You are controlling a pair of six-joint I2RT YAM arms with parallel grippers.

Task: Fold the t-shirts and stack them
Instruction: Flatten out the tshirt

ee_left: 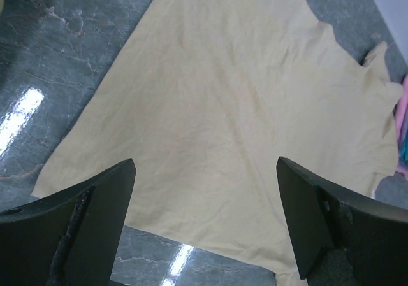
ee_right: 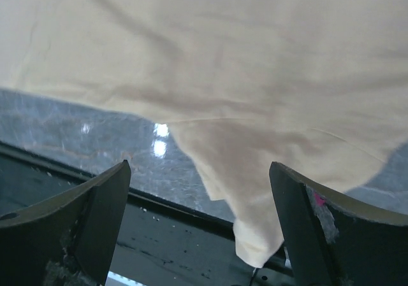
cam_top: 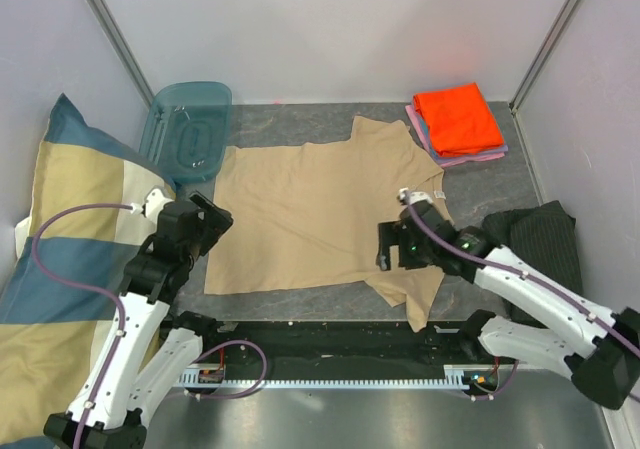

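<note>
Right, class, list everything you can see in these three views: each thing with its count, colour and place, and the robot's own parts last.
tan t-shirt: one, tan, spread flat mid-table
orange t-shirt: one, bright orange, folded, on top of the stack in the far right corner
lower t-shirts: count unclear, pink and blue edges showing under the orange one
plastic tub: one, clear teal, far left
pillow: one, blue-and-cream checked, left side
striped cloth: one, dark grey, bunched at the right
table: one, grey marbled
left gripper: one, black, open and empty, at the tan t-shirt's left edge
right gripper: one, black, open and empty, above its near right sleeve
</note>
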